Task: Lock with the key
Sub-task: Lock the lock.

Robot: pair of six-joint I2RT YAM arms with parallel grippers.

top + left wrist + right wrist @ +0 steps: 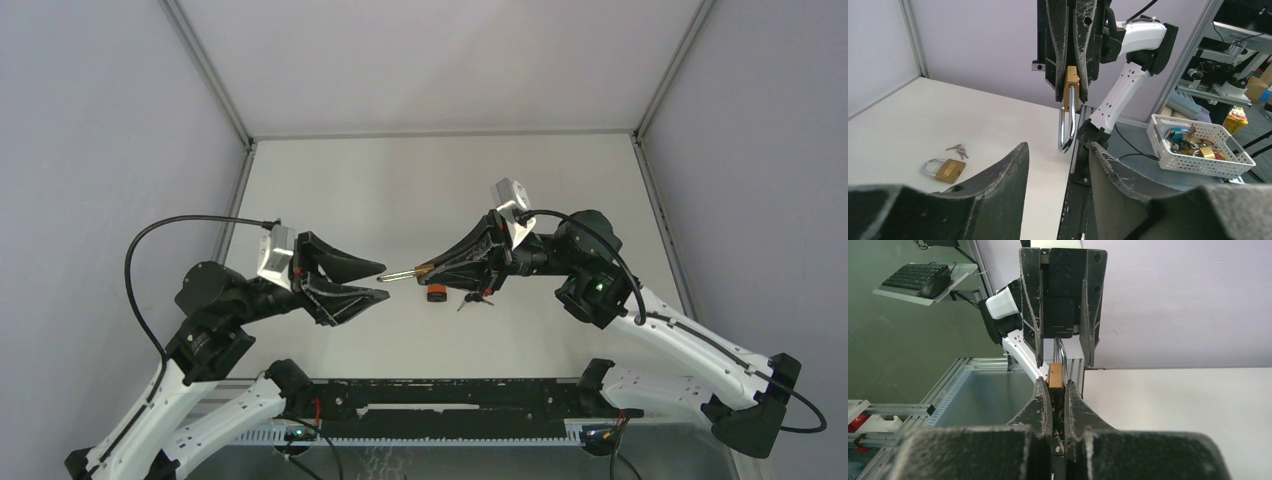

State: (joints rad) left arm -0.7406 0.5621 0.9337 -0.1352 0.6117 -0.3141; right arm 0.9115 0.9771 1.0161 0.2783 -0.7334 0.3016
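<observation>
My right gripper (1057,385) is shut on the brass body of a padlock (1056,376) and holds it in the air, its silver shackle (400,272) pointing left. In the left wrist view the same padlock (1071,80) hangs from the right fingers, and the shackle (1067,130) ends level with my left fingertips. My left gripper (385,279) is open with the shackle's tip in the gap, touching neither finger. A second brass padlock (945,169) lies on the table, with a small bunch of keys (958,148) beside it. The same keys (475,298) lie under the right arm.
The second padlock (437,294) lies on the table below the held one. A white basket (1198,147) of locks and odds stands off the table's near side. A black rail (450,395) runs along the near edge between the arm bases.
</observation>
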